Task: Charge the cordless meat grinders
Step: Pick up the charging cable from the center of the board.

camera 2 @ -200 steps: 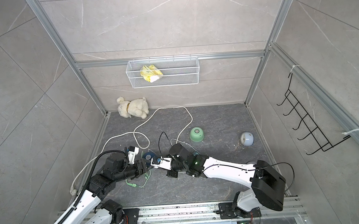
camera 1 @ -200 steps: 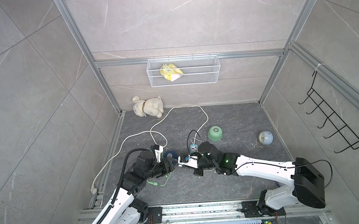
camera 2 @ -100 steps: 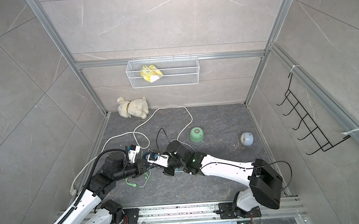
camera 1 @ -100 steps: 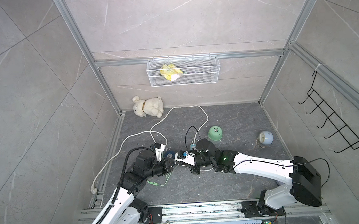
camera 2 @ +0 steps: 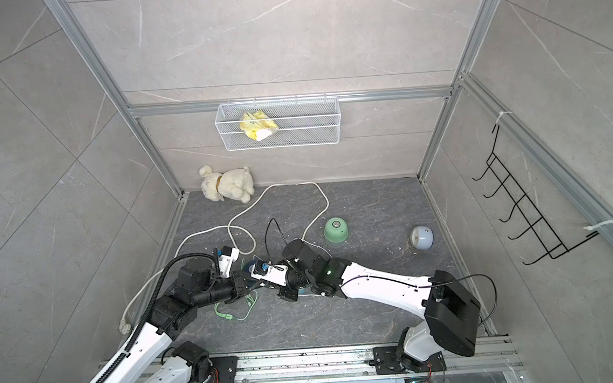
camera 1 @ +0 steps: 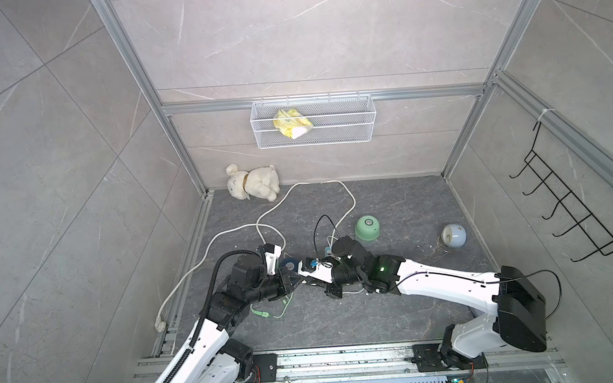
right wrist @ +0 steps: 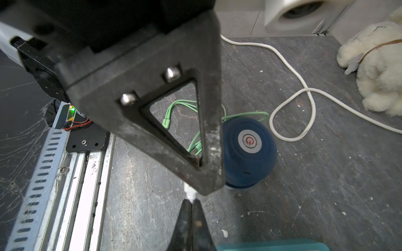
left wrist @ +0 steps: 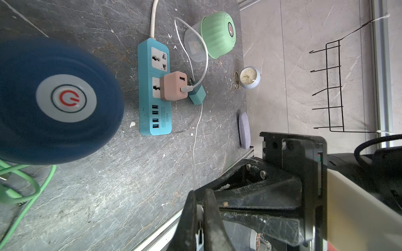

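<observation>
The navy grinder [camera 1: 289,265] stands on the floor [camera 1: 390,209] just beside the two gripper tips; the green grinder [camera 1: 367,228] sits farther right, near the power strip [left wrist: 154,91]. The left gripper [left wrist: 199,206] and right gripper [right wrist: 189,203] meet tip to tip, both clamped on the white cable [left wrist: 195,141]'s end.

plush toy [camera 1: 255,182]: back corner | wire basket [camera 1: 341,133]: yellow packet [camera 1: 292,127] inside | hook rack [camera 1: 569,194]: wall
</observation>
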Controlling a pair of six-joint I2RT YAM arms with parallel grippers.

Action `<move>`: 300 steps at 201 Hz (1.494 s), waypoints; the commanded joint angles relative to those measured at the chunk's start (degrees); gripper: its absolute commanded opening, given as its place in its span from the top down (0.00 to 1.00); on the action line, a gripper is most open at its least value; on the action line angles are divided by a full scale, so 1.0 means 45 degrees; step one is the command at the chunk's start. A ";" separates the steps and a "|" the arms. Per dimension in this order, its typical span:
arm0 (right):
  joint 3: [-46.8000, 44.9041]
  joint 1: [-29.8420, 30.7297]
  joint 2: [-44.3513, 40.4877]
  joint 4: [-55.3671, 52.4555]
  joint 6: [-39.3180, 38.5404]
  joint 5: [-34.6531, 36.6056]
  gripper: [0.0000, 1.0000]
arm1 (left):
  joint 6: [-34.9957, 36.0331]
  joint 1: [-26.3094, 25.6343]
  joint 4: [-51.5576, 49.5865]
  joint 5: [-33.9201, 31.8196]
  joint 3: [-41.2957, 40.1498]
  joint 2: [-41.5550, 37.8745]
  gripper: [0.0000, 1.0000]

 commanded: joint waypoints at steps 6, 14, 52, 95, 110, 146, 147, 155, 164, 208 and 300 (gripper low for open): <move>0.0279 0.0024 -0.0098 0.0086 0.0403 -0.0012 0.92 | 0.0305 0.0018 -0.0115 0.0478 0.0624 -0.0016 1.00; -0.0111 0.0017 -0.0325 0.0623 0.0473 -0.0181 0.80 | 0.0285 0.0019 -0.0070 0.0457 0.0629 -0.0035 1.00; -0.2521 -0.0015 -0.1067 0.4491 0.0785 -0.0777 0.67 | -0.0670 0.0018 0.1482 0.0699 0.0168 -0.0322 1.00; -0.4149 -0.0071 -0.1141 0.8062 0.1332 -0.0235 0.71 | -0.1174 0.0018 0.2173 0.0847 -0.0017 -0.0613 1.00; -0.4949 -0.0110 -0.1124 0.9768 0.1311 0.0317 0.71 | -0.1363 0.0018 0.2462 0.0848 -0.0166 -0.0718 1.00; -0.6099 -0.0228 -0.0470 1.3888 0.1781 0.0839 0.70 | -0.1651 0.0018 0.2843 0.1003 -0.0275 -0.0674 1.00; -0.6118 -0.0228 -0.0459 1.3987 0.1791 0.0830 0.70 | -0.1651 0.0018 0.2848 0.1003 -0.0265 -0.0667 1.00; -0.6274 -0.0221 -0.0340 1.4736 0.1883 0.0803 0.70 | -0.1651 0.0018 0.2864 0.1028 -0.0228 -0.0636 1.00; -0.6449 -0.0213 -0.0228 1.5476 0.1949 0.0752 0.70 | -0.1651 0.0018 0.2891 0.1044 -0.0234 -0.0613 1.00; -0.6723 -0.0228 0.0136 1.6644 0.2089 0.0662 0.74 | -0.1727 0.0018 0.3236 0.1160 -0.0314 -0.0379 1.00; -0.6704 -0.0252 0.0274 1.6031 0.1960 0.0615 0.77 | -0.1791 0.0023 0.3115 0.1140 -0.0189 -0.0576 1.00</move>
